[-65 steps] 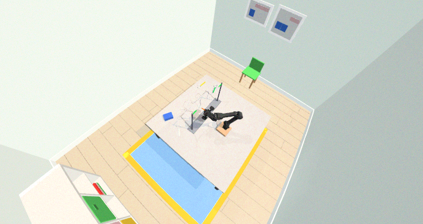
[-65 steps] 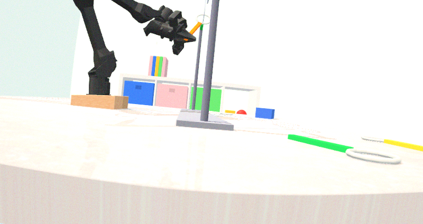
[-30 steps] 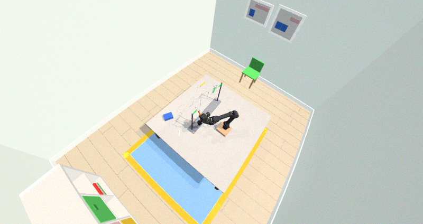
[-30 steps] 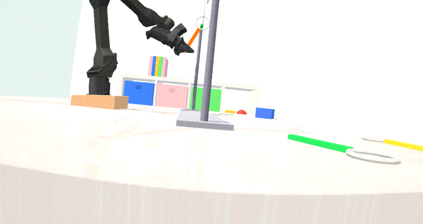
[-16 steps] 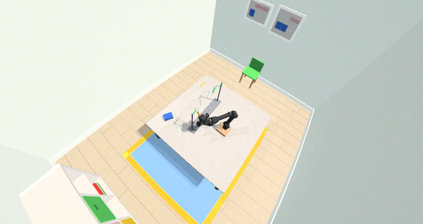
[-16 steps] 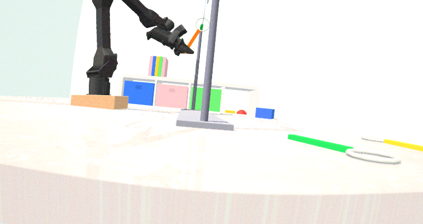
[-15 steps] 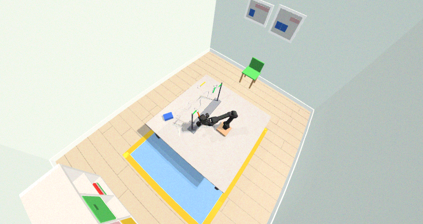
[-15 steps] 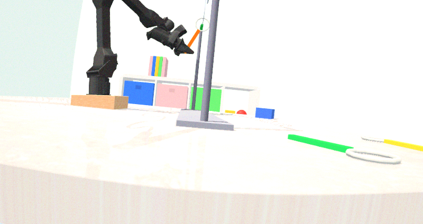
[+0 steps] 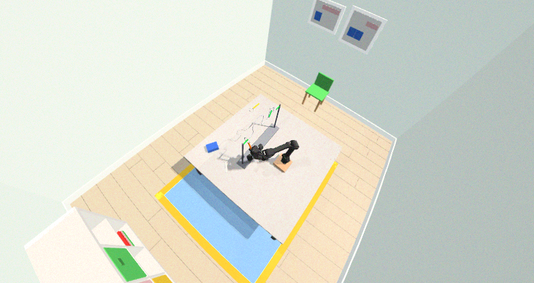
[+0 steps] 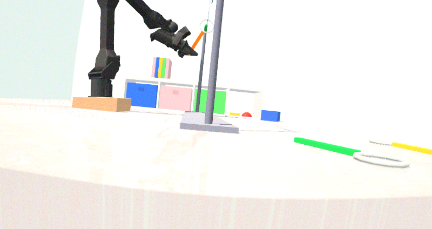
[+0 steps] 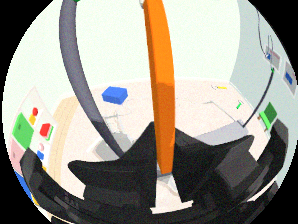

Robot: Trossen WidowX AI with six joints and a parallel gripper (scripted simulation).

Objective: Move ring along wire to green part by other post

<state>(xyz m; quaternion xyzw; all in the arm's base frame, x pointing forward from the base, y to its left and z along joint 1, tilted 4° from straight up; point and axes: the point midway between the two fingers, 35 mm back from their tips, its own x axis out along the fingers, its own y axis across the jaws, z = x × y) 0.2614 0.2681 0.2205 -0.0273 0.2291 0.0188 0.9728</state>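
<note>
My gripper (image 9: pixel 251 150) (image 10: pixel 190 54) (image 11: pixel 157 124) is shut on the lower end of the orange handle (image 9: pixel 249 145) (image 10: pixel 197 40) (image 11: pixel 161 75), which slants up to the pale ring. In the exterior view the ring (image 10: pixel 200 26) appears around the green part (image 10: pixel 206 27) (image 9: pixel 245 141) at the top of the nearer-to-gripper post (image 9: pixel 242 154) (image 10: pixel 200 76) (image 11: pixel 70 50). The other post (image 9: pixel 277 116) (image 10: pixel 214 52) (image 11: pixel 257 105) has its own green part (image 9: pixel 278 108). The ring is mostly cut off in the wrist view. The gap between ring and wire is too small to judge.
A grey base (image 9: pixel 267 135) (image 10: pixel 208 127) joins the posts. A blue block (image 9: pixel 211 147) (image 10: pixel 270 115) (image 11: pixel 115 95), a green-handled ring (image 10: pixel 327 146) and a yellow-handled ring (image 10: pixel 412 148) lie on the table. The arm stands on a wooden block (image 9: pixel 282 165) (image 10: pixel 101 103).
</note>
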